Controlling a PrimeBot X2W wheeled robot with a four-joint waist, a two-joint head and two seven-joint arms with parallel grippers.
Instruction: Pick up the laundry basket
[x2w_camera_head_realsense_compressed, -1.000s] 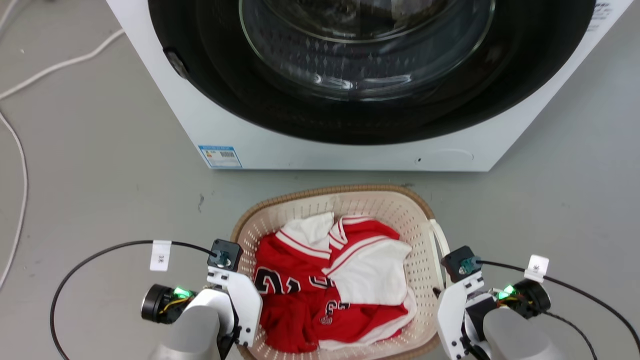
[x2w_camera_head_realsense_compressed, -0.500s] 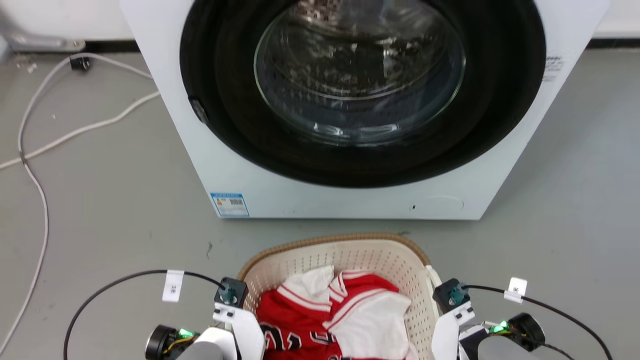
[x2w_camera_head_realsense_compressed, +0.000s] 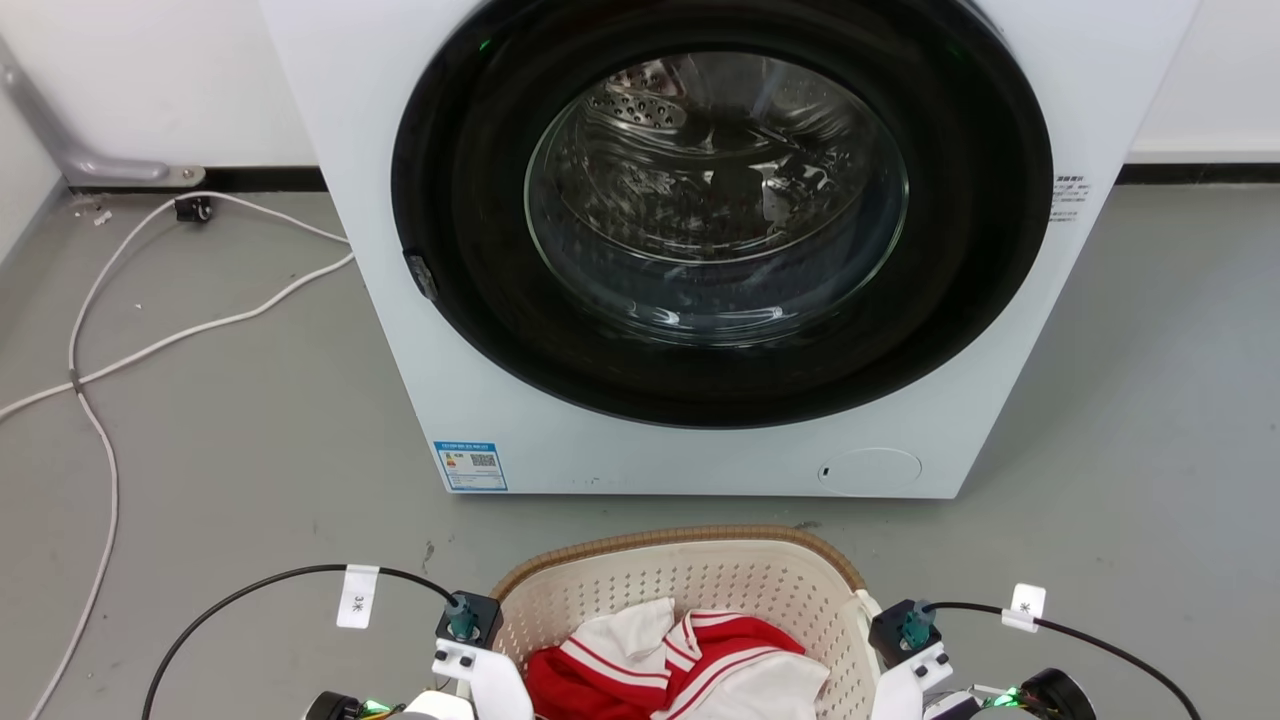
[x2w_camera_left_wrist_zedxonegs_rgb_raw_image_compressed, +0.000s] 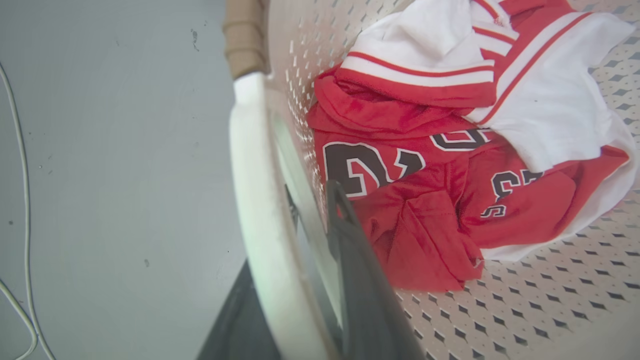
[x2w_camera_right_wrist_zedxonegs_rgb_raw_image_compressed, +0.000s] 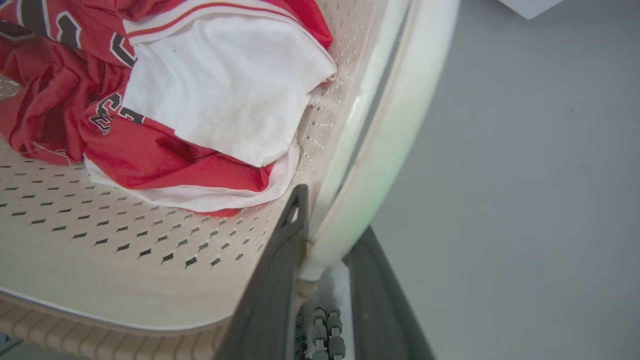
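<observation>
the laundry basket (x2w_camera_head_realsense_compressed: 690, 585) was low in the head view, right between the two arms; its brown rim (x2w_camera_head_realsense_compressed: 680, 538) curved round the far side; red and white clothes (x2w_camera_head_realsense_compressed: 690, 660) lay in a heap inside it, with black numbers on the red cloth; the left handle (x2w_camera_left_wrist_zedxonegs_rgb_raw_image_compressed: 255, 200) of the basket sat between the two dark fingers of the left gripper (x2w_camera_left_wrist_zedxonegs_rgb_raw_image_compressed: 295, 235); one finger was inside the basket next to the holey wall, and the other was outside, partly hidden by the handle; the fingers were close together, pinching the handle; the right handle (x2w_camera_right_wrist_zedxonegs_rgb_raw_image_compressed: 390, 150) sat the same way in the right gripper (x2w_camera_right_wrist_zedxonegs_rgb_raw_image_compressed: 330, 215), one finger inside, one outside, squeezed narrow on it; i could not tell if the basket was touching the ground; past the basket was a strip of grey floor (x2w_camera_head_realsense_compressed: 250, 420), then the big white washing machine (x2w_camera_head_realsense_compressed: 420, 350) with its round black door (x2w_camera_head_realsense_compressed: 720, 220) shut; a small blue sticker (x2w_camera_head_realsense_compressed: 470, 466) was low on its front; white cords (x2w_camera_head_realsense_compressed: 150, 345) lay on the floor off to the left
</observation>
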